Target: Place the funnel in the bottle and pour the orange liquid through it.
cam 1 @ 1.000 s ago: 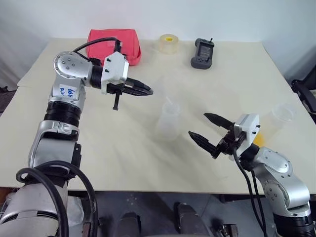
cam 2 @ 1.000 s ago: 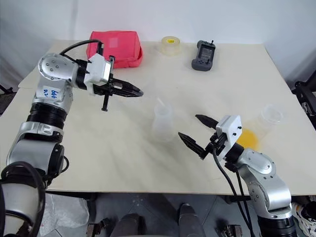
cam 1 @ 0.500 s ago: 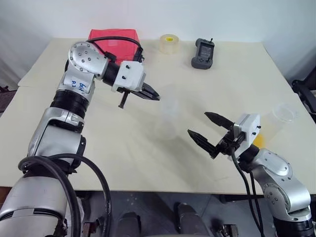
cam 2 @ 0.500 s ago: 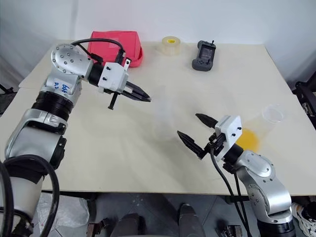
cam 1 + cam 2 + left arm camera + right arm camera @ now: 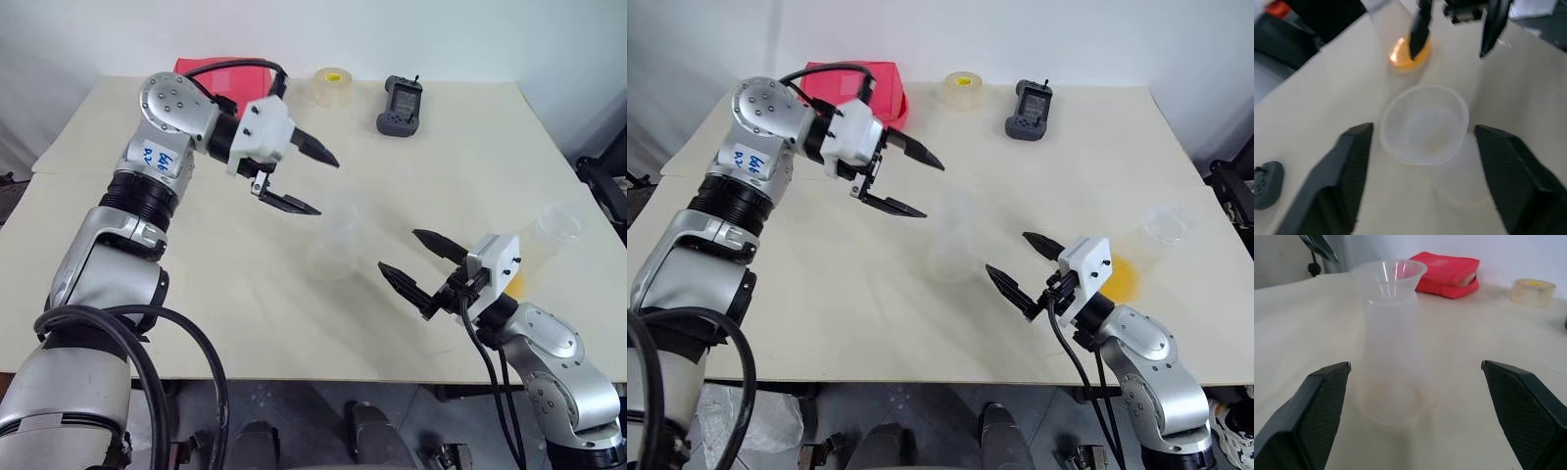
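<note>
The clear bottle (image 5: 336, 253) stands upright mid-table with the clear funnel (image 5: 338, 210) seated in its neck. Just up and left of the funnel hovers my left gripper (image 5: 328, 187), open and holding nothing. In its wrist view the funnel's rim (image 5: 1424, 122) lies ahead between the two fingers, apart from both. To the right of the bottle my right gripper (image 5: 400, 251) is open and empty, pointing at the bottle (image 5: 1388, 357). Behind my right hand the orange liquid (image 5: 1120, 277) sits low in a clear cup (image 5: 1161, 227), partly hidden.
A red pouch (image 5: 220, 73), a roll of tape (image 5: 333, 86) and a dark handheld device (image 5: 400, 106) lie along the table's far edge. The cream table (image 5: 245, 294) has bare room in front of and left of the bottle.
My left gripper swung right toward the bottle, rose a little, and went from shut to open. The right gripper stayed put and open. The bottle has not moved, but the funnel has gone from my left gripper into its neck.
</note>
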Controlling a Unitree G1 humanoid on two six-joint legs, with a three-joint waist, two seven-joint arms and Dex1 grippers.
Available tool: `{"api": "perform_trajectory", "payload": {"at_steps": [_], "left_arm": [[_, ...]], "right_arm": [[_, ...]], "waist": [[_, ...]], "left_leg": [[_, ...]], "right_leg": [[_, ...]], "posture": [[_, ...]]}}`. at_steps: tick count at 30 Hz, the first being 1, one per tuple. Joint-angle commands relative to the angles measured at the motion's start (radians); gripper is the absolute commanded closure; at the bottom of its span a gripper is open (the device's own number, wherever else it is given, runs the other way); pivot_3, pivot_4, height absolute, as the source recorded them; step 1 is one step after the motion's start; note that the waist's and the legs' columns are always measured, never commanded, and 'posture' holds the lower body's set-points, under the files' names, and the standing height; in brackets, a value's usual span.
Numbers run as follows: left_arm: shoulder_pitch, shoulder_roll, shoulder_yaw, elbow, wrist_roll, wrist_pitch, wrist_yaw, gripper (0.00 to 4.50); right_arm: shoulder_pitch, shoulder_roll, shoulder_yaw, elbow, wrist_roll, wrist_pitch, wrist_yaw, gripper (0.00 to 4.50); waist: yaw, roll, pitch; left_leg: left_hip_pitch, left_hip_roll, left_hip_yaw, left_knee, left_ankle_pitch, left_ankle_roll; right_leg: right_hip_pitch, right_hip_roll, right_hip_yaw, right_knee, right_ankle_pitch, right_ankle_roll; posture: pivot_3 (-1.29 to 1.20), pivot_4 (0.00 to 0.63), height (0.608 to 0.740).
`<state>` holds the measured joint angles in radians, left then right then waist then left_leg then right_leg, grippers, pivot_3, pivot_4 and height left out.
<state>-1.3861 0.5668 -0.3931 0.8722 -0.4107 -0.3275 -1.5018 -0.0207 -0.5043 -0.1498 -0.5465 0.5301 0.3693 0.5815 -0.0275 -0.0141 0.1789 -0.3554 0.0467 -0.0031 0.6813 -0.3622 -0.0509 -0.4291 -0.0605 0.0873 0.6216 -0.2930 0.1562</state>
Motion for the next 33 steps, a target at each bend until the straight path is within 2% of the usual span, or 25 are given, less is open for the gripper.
{"api": "perform_trajectory", "payload": {"at_steps": [1, 5, 12, 15, 19, 25, 30, 33], "left_arm": [[0.021, 0.002, 0.15, -0.014, -0.052, 0.08, -0.028, 0.04], [0.112, 0.001, 0.294, -0.077, -0.105, 0.231, 0.056, 0.04], [0.342, 0.018, 0.454, -0.246, -0.139, 0.429, 0.188, 0.04], [0.436, 0.022, 0.48, -0.318, -0.149, 0.493, 0.175, 0.04], [0.601, 0.044, 0.486, -0.39, -0.144, 0.542, 0.119, 0.04], [0.652, 0.045, 0.458, -0.436, -0.101, 0.565, 0.126, 0.04], [0.652, 0.023, 0.469, -0.442, -0.102, 0.545, 0.111, 0.04], [0.659, 0.027, 0.471, -0.439, -0.094, 0.537, 0.098, 0.04]], "right_arm": [[0.017, -0.022, -0.055, -0.052, -0.021, -0.018, -0.027, 0.0], [0.05, -0.001, -0.084, -0.08, -0.047, -0.018, -0.091, 0.0], [0.124, 0.06, -0.133, -0.23, -0.06, 0.057, -0.264, 0.0], [0.176, 0.07, -0.147, -0.284, -0.067, 0.08, -0.305, 0.0], [0.345, 0.104, -0.237, -0.373, -0.05, 0.063, -0.312, 0.0], [0.539, 0.145, -0.395, -0.405, 0.029, 0.033, -0.275, 0.0], [0.557, 0.169, -0.452, -0.335, 0.003, -0.032, -0.281, 0.0], [0.492, 0.167, -0.456, -0.283, -0.009, -0.044, -0.317, 0.0]], "waist": [[0.0, 0.0, 0.0], [0.0, 0.0, 0.0], [0.0, 0.0, 0.0], [0.001, 0.0, 0.0], [0.002, 0.003, -0.002], [0.016, 0.001, -0.001], [0.02, 0.001, -0.001], [0.019, 0.001, -0.001]], "left_leg": [[0.0, 0.0, 0.0, 0.0, 0.0, 0.0], [0.001, 0.0, 0.0, 0.0, 0.0, 0.0], [0.001, 0.0, -0.001, 0.001, 0.0, 0.0], [0.001, 0.0, -0.001, 0.001, 0.001, -0.001], [0.001, 0.0, -0.001, 0.0, 0.001, -0.001], [0.003, 0.0, -0.001, 0.001, -0.001, 0.002], [0.005, 0.0, 0.0, 0.002, -0.001, 0.003], [0.005, 0.0, 0.0, 0.001, -0.001, 0.003]], "right_leg": [[0.0, 0.0, 0.0, 0.0, 0.0, 0.0], [0.0, 0.0, 0.0, 0.001, 0.0, 0.0], [0.0, 0.0, 0.0, 0.004, 0.0, 0.0], [0.0, 0.0, 0.0, 0.004, 0.0, 0.0], [0.0, 0.0, 0.0, 0.004, -0.001, -0.001], [0.002, 0.0, 0.0, 0.003, -0.001, -0.001], [0.003, 0.0, 0.001, 0.003, -0.001, -0.001], [0.002, 0.001, 0.001, 0.003, -0.001, -0.002]], "posture": [[0.0, 0.15, 0.74], [0.0, 0.15, 0.74], [0.0, 0.15, 0.74], [0.0, 0.15, 0.74], [0.0, 0.15, 0.74], [0.0, 0.15, 0.74], [0.0, 0.15, 0.74], [0.0, 0.15, 0.74]]}}
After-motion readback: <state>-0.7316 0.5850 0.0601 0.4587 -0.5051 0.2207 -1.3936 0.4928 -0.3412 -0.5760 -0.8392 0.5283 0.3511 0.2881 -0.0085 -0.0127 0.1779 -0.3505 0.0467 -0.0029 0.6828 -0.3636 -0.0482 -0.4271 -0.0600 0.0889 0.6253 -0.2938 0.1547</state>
